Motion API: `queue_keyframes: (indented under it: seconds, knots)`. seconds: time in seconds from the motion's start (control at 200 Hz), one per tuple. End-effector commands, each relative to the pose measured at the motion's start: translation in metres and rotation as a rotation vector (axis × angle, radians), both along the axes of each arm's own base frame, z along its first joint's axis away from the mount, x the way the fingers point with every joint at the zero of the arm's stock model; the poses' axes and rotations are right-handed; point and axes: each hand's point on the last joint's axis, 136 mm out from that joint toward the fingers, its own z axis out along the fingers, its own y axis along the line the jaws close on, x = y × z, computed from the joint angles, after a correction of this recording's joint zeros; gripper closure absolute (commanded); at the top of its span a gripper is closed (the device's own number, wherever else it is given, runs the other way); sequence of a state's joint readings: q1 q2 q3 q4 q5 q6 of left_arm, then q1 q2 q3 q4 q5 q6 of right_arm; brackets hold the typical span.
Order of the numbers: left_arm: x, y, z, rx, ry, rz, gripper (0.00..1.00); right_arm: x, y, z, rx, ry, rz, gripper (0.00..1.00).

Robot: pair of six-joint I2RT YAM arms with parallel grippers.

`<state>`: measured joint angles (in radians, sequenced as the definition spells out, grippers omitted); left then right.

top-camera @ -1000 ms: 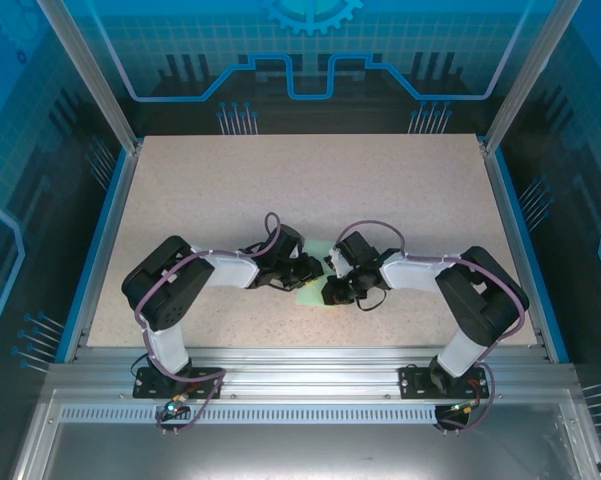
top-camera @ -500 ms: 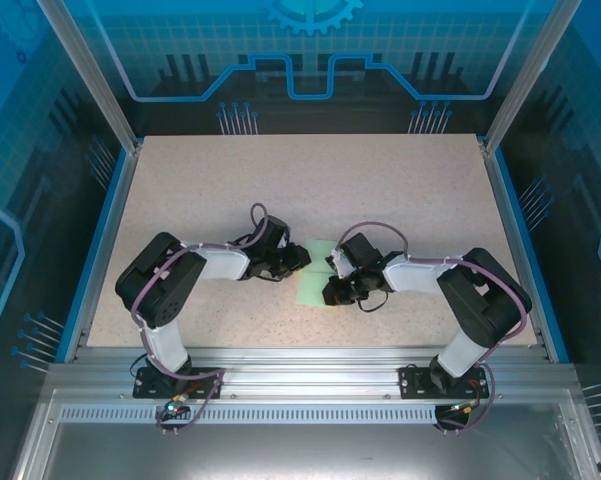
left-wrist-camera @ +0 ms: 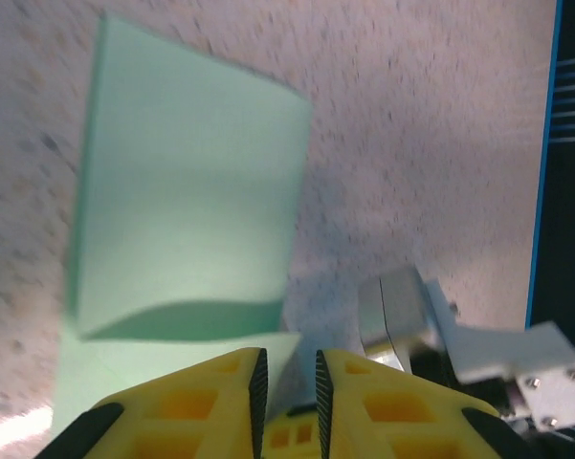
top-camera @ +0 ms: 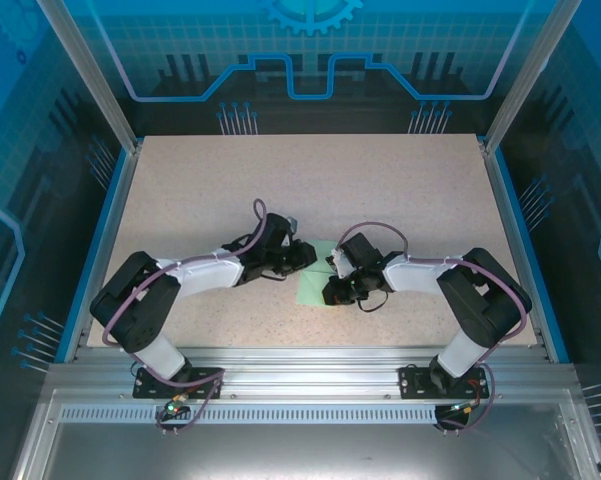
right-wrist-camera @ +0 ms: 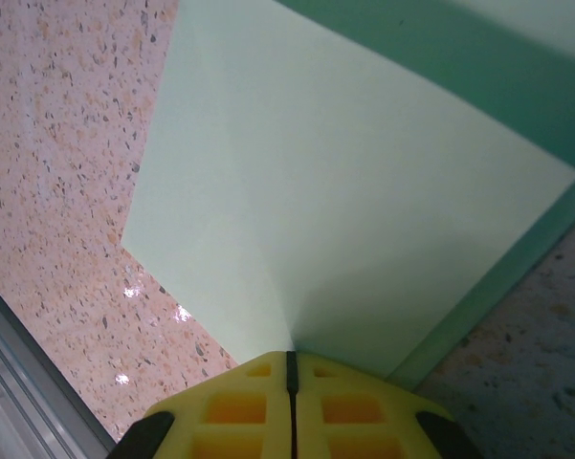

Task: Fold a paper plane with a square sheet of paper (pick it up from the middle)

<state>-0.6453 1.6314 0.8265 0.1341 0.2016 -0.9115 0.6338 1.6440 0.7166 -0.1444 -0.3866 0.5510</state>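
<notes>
The square sheet of paper (top-camera: 313, 284) is pale mint green and lies near the table's middle, between both grippers. In the left wrist view the paper (left-wrist-camera: 191, 191) has one part lifted off the table, throwing a shadow on the flat part beneath. My right gripper (top-camera: 331, 291) is shut on the sheet's near right edge; in the right wrist view the paper (right-wrist-camera: 344, 182) puckers where it meets the closed tips of the right gripper (right-wrist-camera: 289, 358). My left gripper (top-camera: 304, 255) hovers at the sheet's far left corner. The left gripper (left-wrist-camera: 287, 368) stands slightly open with nothing between its fingers.
The speckled beige table (top-camera: 310, 180) has blue rails along its left and right sides and an aluminium frame at the near edge. Part of the right arm's grey and white wrist (left-wrist-camera: 411, 320) sits close beside the left fingers.
The left gripper drew back left off the sheet, then came forward again to its far left corner, while the left elbow swung outward. The right gripper stayed shut on the paper.
</notes>
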Motion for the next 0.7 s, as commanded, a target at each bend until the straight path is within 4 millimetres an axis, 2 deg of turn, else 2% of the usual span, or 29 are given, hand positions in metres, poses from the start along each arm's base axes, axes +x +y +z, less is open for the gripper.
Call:
queue_keyframes:
  seconds: [0.0, 0.185, 0.37, 0.455, 0.695]
  knots:
    - [-0.014, -0.003, -0.026, 0.01, 0.089, -0.003, 0.77, -0.008, -0.013, -0.011, -0.051, 0.047, -0.028, 0.94]
    - [-0.01, -0.005, -0.055, 0.04, 0.134, 0.009, 0.79, -0.008, -0.011, -0.007, -0.037, 0.039, -0.036, 0.94]
    - [-0.013, 0.01, -0.082, 0.125, 0.168, 0.05, 0.82, -0.003, -0.007, 0.005, -0.022, 0.015, -0.035, 0.94]
    - [-0.015, 0.013, -0.089, 0.135, 0.174, 0.052, 0.82, 0.0, 0.0, 0.013, -0.012, 0.001, -0.022, 0.92]
    - [-0.018, 0.012, -0.09, 0.118, 0.182, 0.044, 0.82, 0.01, 0.019, 0.034, -0.002, -0.056, -0.019, 0.92]
